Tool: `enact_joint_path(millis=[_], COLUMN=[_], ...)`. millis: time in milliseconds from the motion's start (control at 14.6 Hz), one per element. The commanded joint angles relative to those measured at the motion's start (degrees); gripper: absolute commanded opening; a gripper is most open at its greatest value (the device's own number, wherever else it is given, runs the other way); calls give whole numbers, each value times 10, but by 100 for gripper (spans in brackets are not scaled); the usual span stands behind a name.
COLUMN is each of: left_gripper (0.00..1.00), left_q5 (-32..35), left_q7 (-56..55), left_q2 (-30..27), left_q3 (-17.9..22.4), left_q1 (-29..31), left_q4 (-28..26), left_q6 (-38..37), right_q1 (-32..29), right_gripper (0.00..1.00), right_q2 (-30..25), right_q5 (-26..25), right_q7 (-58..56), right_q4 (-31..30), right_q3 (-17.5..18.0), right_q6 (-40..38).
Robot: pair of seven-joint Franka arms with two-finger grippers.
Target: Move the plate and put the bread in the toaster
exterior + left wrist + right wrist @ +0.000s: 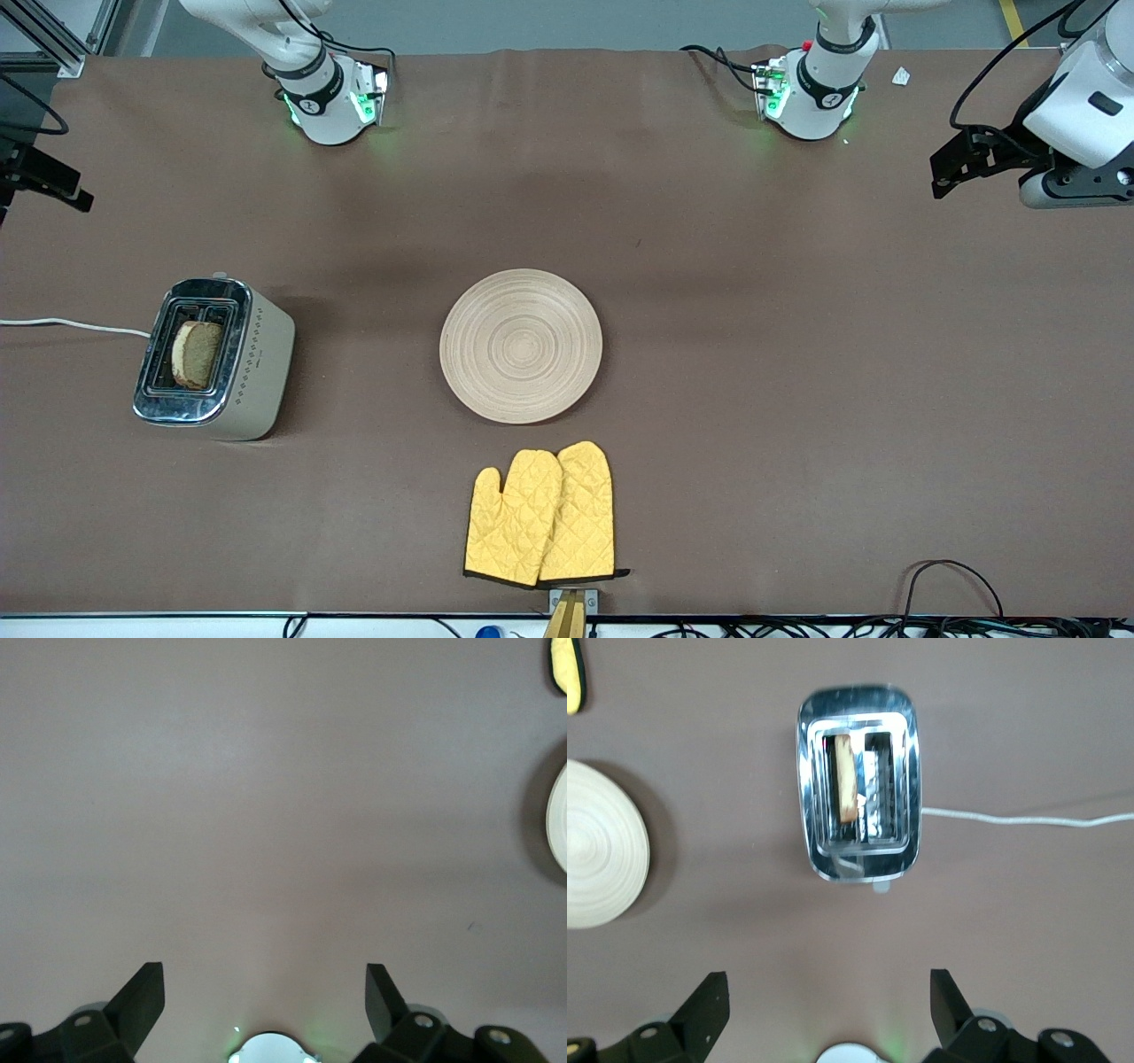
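The bread (197, 354) stands in one slot of the toaster (217, 359), toward the right arm's end of the table (797, 399). Its white cord (71, 324) runs off the table's edge. The plate (521, 346) lies mid-table on the brown cloth, with yellow oven mitts (540, 516) nearer the front camera. The left gripper (266, 1001) hangs spread over bare cloth; the right gripper (830, 1005) hangs spread over the table near the toaster.

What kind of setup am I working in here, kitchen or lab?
Likely a lab bench staged as a kitchen: a brown-covered table with a toaster, wooden plate, yellow oven mitts, and loose cables along its edge.
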Motion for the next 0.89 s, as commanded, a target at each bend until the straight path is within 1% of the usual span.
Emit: enact_joint_path(millis=[0, 275, 824], left_gripper=[100, 100, 100], left_q5=[-7, -7, -10], left_q7=[37, 37, 37], left_q2=[-8, -4, 3], left_q3=[2, 3, 4], left_q1=[4, 5, 5], left_q4=[-4, 0, 7], left_q6=[-4, -4, -4], right_q1=[9, 9, 12], right_gripper=[100, 100, 100], right_q2=[1, 2, 2], right_q5=[15, 11, 14], right_q7=[0, 0, 11], right_q4=[5, 0, 2], right_q3=[-7, -6, -5], right_q6=[1, 87, 85])
